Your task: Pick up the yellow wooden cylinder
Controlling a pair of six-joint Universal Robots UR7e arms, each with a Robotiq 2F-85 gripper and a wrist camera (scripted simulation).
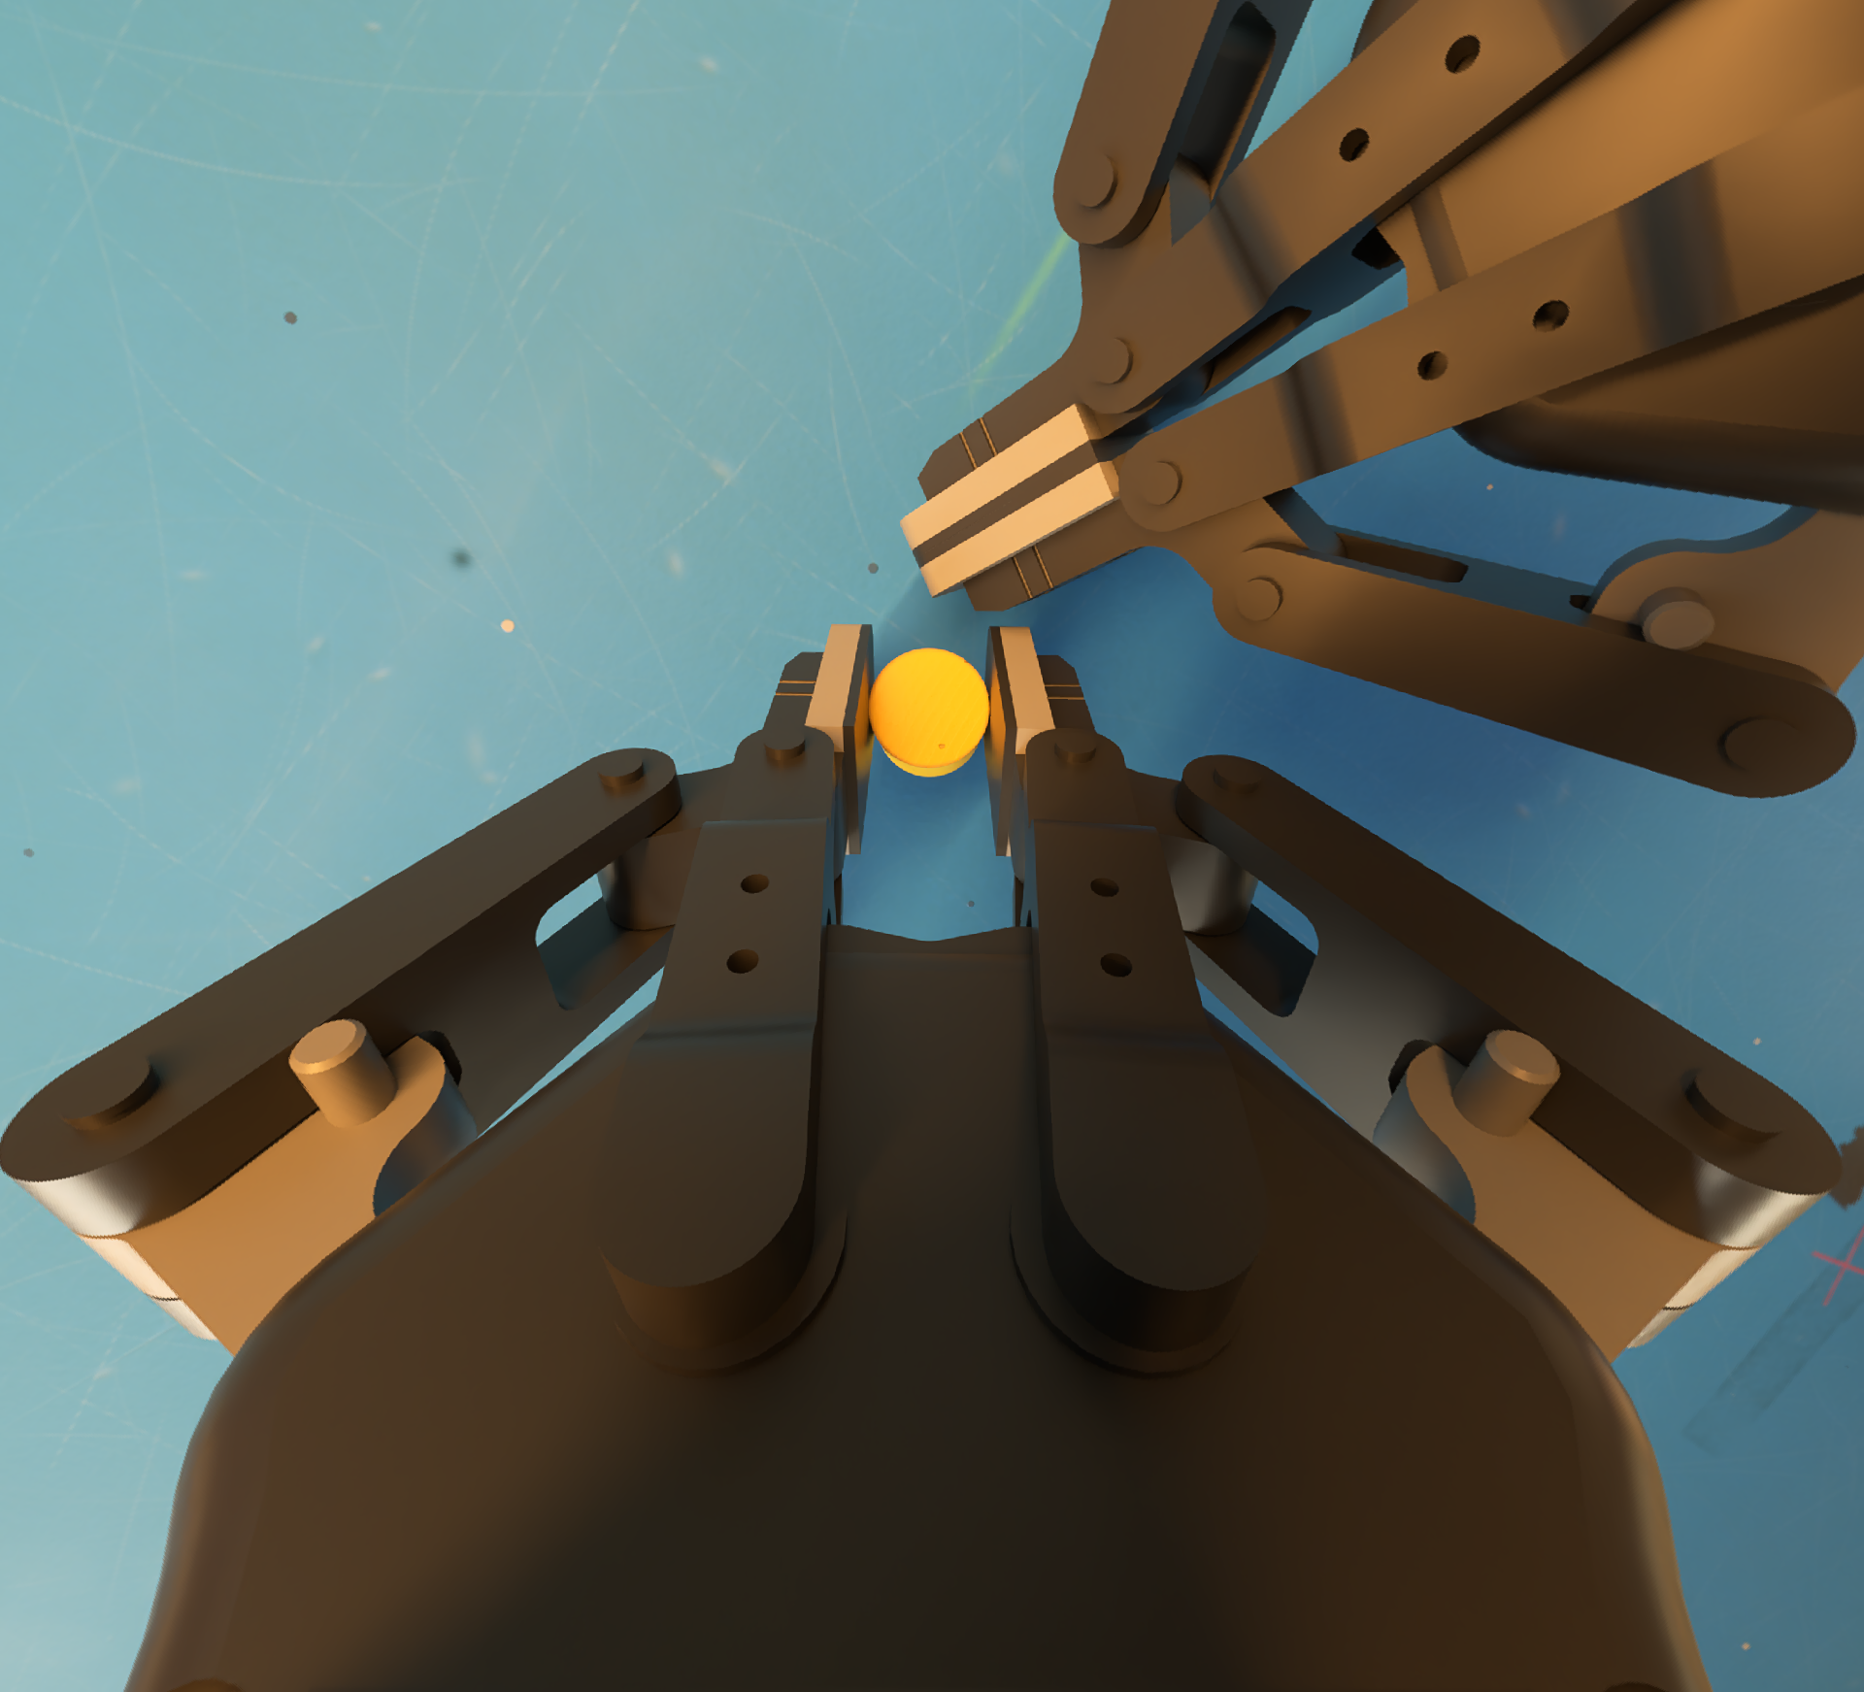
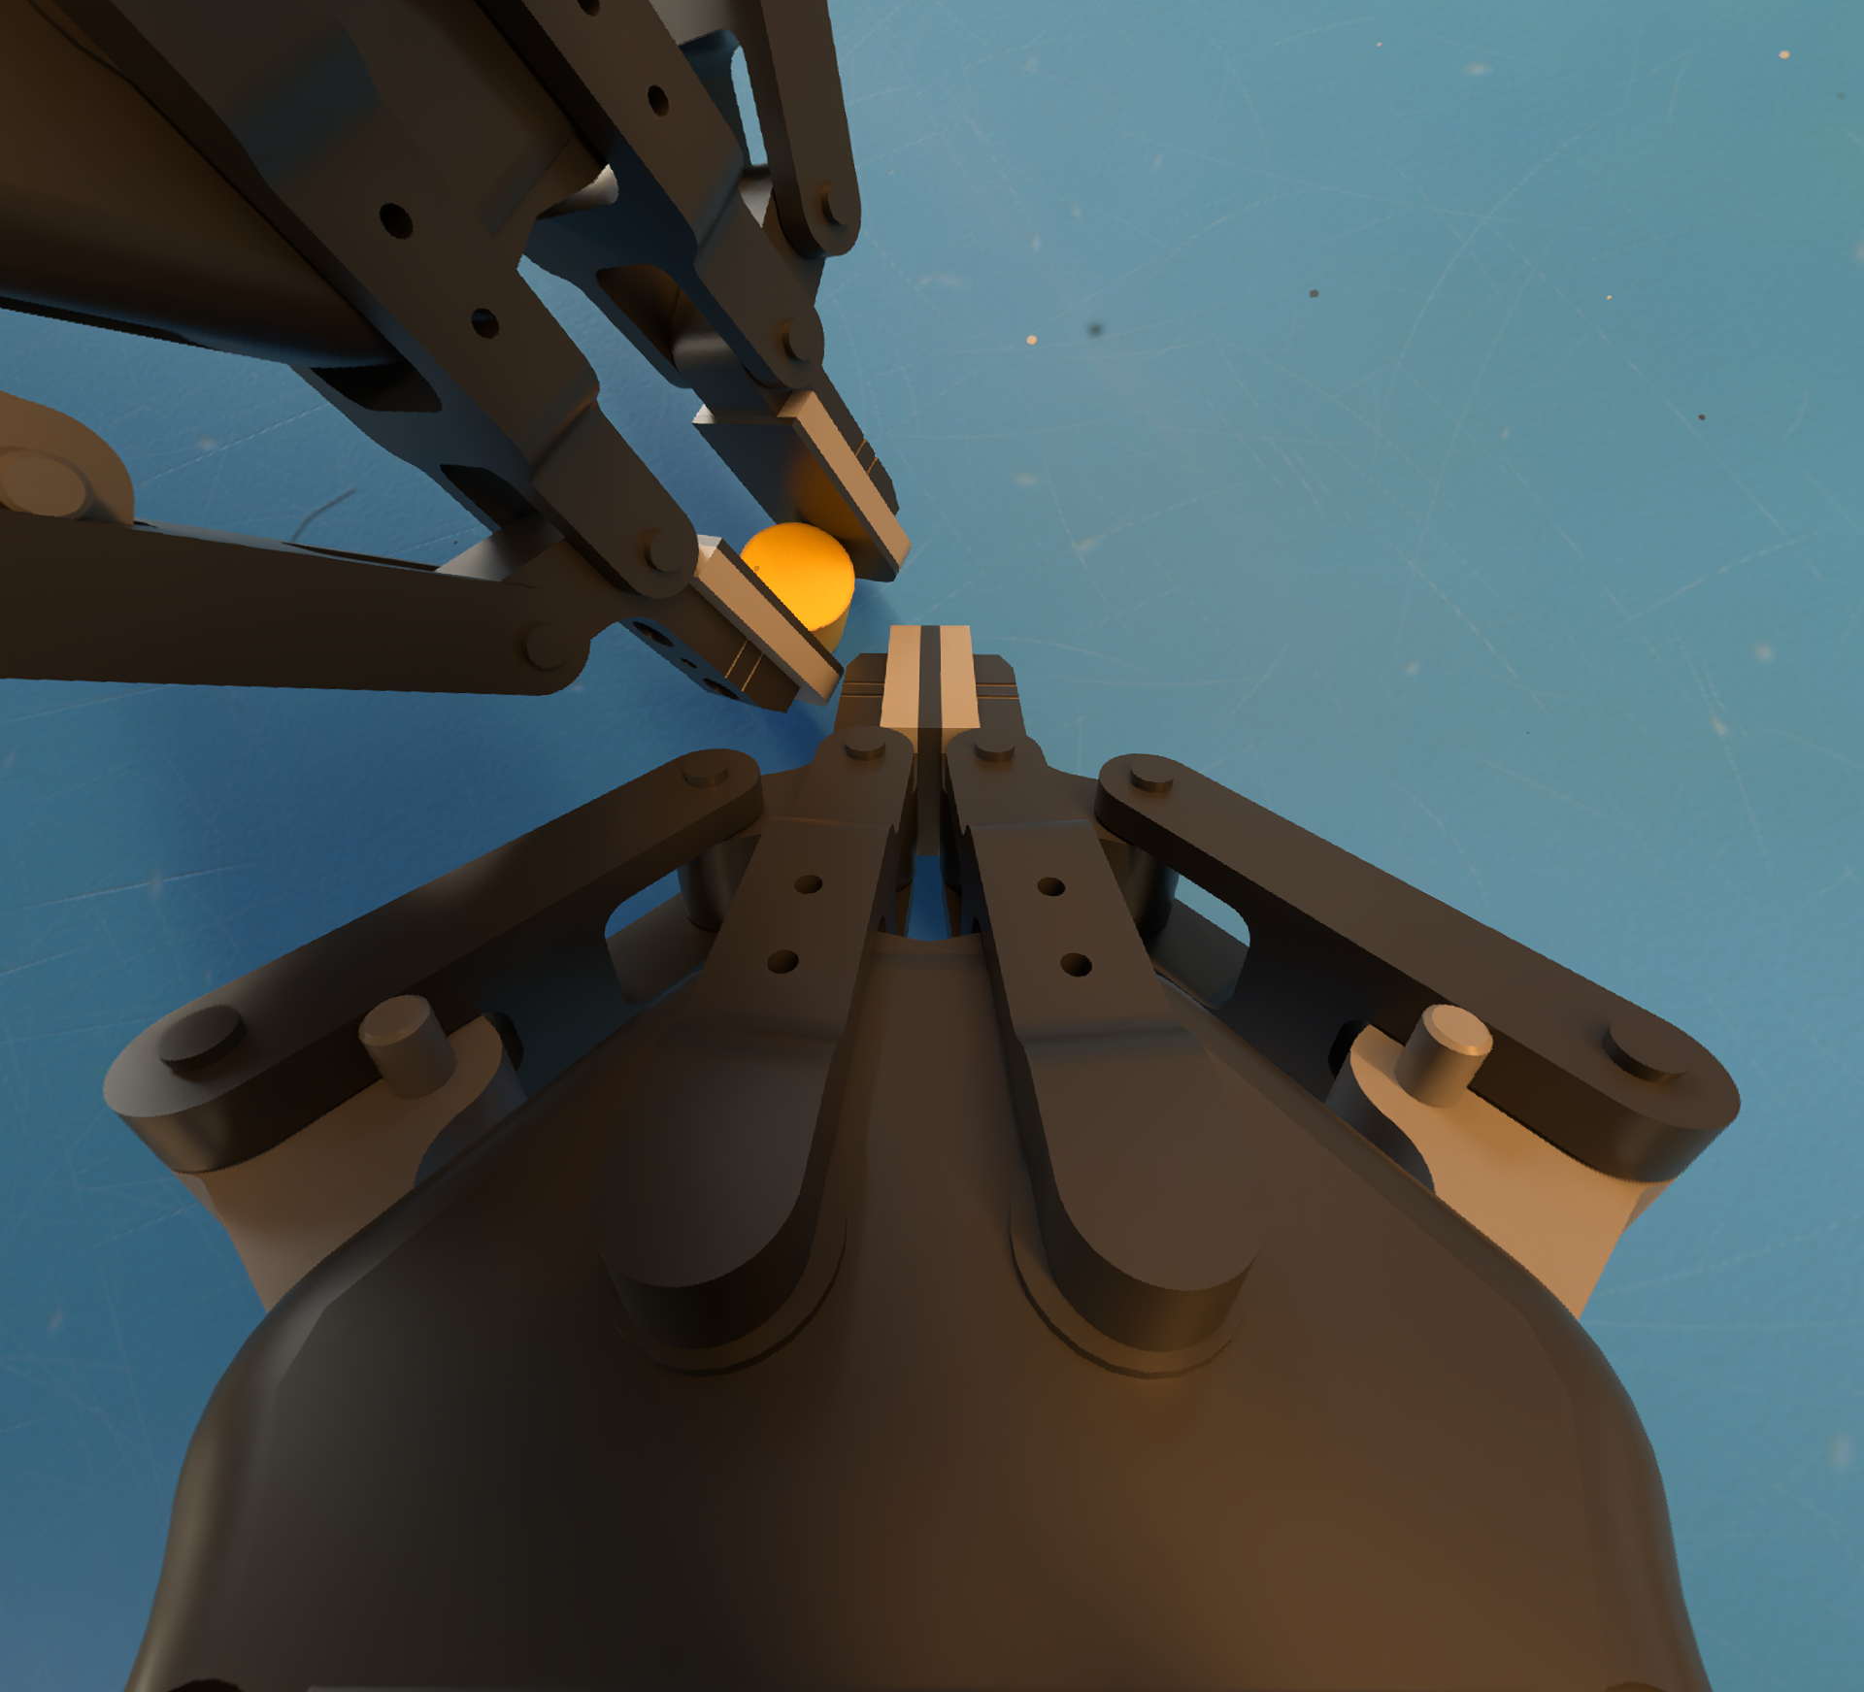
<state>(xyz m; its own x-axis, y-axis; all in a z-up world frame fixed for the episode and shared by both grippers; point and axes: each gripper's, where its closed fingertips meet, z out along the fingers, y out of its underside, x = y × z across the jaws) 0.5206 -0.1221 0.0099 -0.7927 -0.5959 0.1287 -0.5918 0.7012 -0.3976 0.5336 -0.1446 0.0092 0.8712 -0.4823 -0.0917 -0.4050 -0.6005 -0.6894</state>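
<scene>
Two end effectors: left (image 1: pixel 929 711), right (image 2: pixel 929 675). One yellow cylinder (image 1: pixel 928 708). One blue table (image 1: pixel 403 332).

The cylinder (image 1: pixel 928 708) is bright yellow-orange, plain, its lower edge slightly paler. The worktop (image 1: pixel 403 332) is blue-teal, crossed by faint pale scratches and scattered dark and orange specks. Both grippers are dark brown-grey; their fingers (image 1: pixel 845 696) carry lighter tan pads, perhaps tinted by warm light.
</scene>
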